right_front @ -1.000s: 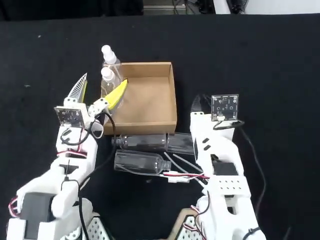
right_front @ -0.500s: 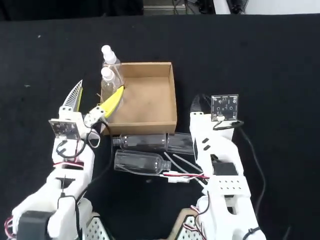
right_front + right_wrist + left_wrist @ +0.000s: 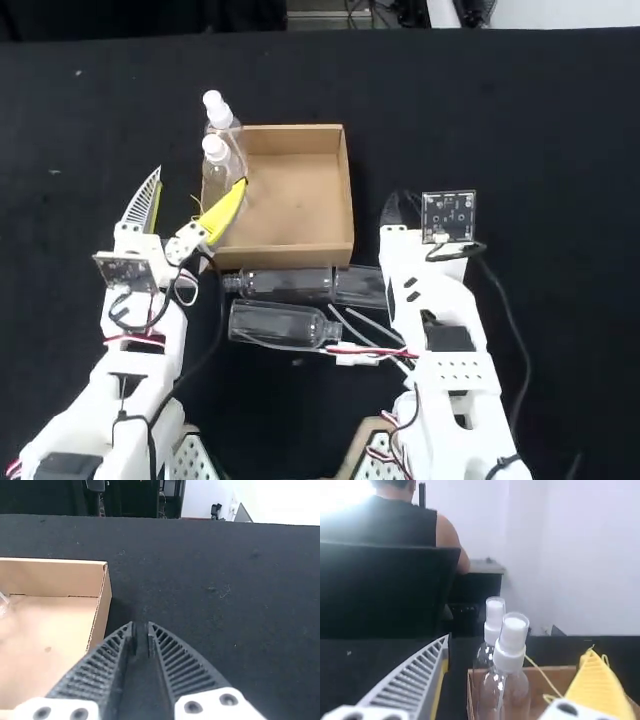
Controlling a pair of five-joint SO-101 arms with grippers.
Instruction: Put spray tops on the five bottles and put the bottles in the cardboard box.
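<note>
High view: left tool point(image 3: 200, 177) splayed wide

2 upright bottles are counted, the rear bottle point(image 3: 217, 128) & the front bottle point(image 3: 218, 172), each w/ a white spray top point(image 3: 212, 100) fitted. On the counter point(image 3: 540, 130), 2 lying bottles w/o tops are made out for certain: the upper lying bottle point(image 3: 285, 283) & the lower lying bottle point(image 3: 280, 325). A possible 3rd, the clear piece point(image 3: 362, 288), can't be confirmed. 1 loose spray top point(image 3: 350, 353) is seen among thin tubes; exact no. can't be told. 1 cardboard box point(image 3: 346, 190) is counted. 2 arms are counted, w/ 1 tool each: left tool point(image 3: 200, 178), right tool point(image 3: 140, 626).
</note>
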